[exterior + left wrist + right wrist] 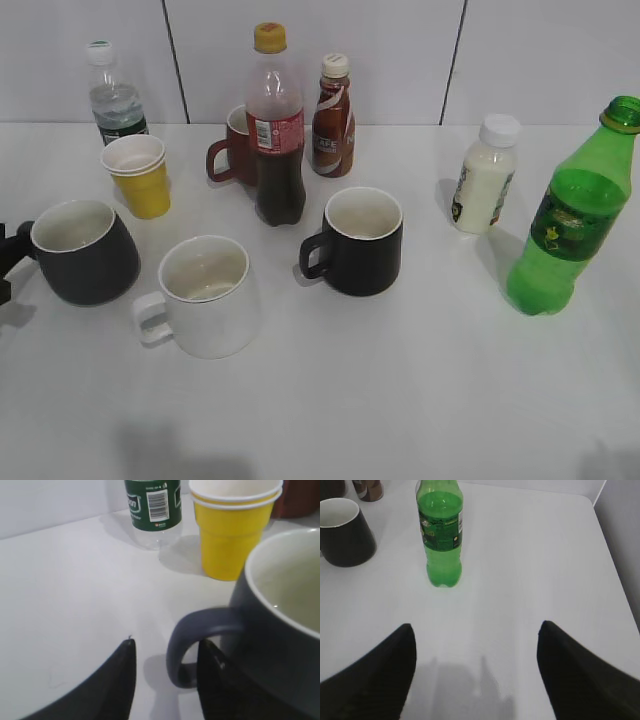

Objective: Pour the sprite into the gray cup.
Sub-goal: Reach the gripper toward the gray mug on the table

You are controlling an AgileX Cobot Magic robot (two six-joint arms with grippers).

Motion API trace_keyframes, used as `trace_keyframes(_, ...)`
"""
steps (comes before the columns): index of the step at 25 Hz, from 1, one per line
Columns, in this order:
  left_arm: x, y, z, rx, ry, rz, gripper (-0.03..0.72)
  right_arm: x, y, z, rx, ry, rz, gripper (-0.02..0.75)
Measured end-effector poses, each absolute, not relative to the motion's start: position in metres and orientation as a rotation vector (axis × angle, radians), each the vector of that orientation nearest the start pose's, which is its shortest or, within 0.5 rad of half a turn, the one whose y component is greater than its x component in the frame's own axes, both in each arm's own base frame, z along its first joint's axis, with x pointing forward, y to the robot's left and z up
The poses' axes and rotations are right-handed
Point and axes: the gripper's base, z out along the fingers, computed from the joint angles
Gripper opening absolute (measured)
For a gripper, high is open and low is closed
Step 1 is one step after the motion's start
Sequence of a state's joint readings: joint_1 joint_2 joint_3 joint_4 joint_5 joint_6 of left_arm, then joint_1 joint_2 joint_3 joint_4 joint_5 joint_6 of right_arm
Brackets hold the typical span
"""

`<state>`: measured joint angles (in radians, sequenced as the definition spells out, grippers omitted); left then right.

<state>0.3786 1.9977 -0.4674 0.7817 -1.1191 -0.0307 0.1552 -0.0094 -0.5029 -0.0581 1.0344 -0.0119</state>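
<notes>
Exterior view showed the tall translucent green plastic bottle (575, 215) standing upright and uncapped at the right edge of the frame on the white tabletop (420, 390), with a small white milk bottle (484, 175) just to its left. The dark charcoal-gray bulging mug (84, 251) sat at the far left, near a white mug (205, 295) and stacked yellow paper cups (139, 175). A straight-sided black mug (358, 241) stood at centre, below a red-labelled cola bottle (275, 125).

Left wrist view had the left pincer (165, 680) spread, its fingers either side of the gray mug's loop handle (192, 642) without clamping it.

Right wrist view showed the right pincer (475, 672) spread wide over bare tabletop, the green bottle well apart in the upper left.
</notes>
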Motion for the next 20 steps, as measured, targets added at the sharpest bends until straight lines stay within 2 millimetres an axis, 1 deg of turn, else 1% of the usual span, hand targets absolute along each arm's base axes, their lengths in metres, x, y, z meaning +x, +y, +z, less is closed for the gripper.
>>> trace_keyframes(2, 0.273, 0.044, 0.082, 0.419, 1.893, -0.212, 0.317, -0.005, -0.005, 0.28, -0.165, 1.998, 0.023, 0.564)
trace_keyframes(5, 0.278, 0.037, 0.078, 0.445, 1.888, -0.237, 0.317, -0.005, -0.005, 0.28, -0.165, 1.998, 0.023, 0.564)
trace_keyframes(10, 0.296, 0.025, 0.076, 0.43, 1.872, -0.221, 0.307, -0.005, -0.005, 0.28, -0.165, 1.998, 0.023, 0.564)
trace_keyframes(11, 0.3, 0.023, 0.076, 0.425, 1.867, -0.217, 0.288, -0.005, -0.005, 0.28, -0.165, 1.998, 0.023, 0.564)
trace_keyframes(13, 0.306, 0.018, 0.076, 0.435, 1.861, -0.217, 0.213, -0.005, -0.005, 0.28, -0.165, 1.998, 0.023, 0.564)
trace_keyframes(15, 0.311, 0.014, 0.075, 0.445, 1.854, -0.218, 0.091, -0.005, -0.005, 0.28, -0.165, 1.998, 0.023, 0.564)
trace_keyframes(16, 0.311, 0.012, 0.074, 0.458, 1.862, -0.215, 0.057, -0.005, -0.005, 0.28, -0.165, 1.998, 0.023, 0.564)
trace_keyframes(20, 0.311, 0.011, 0.073, 0.463, 1.864, -0.217, 0.052, -0.005, -0.005, 0.28, -0.165, 1.998, 0.023, 0.564)
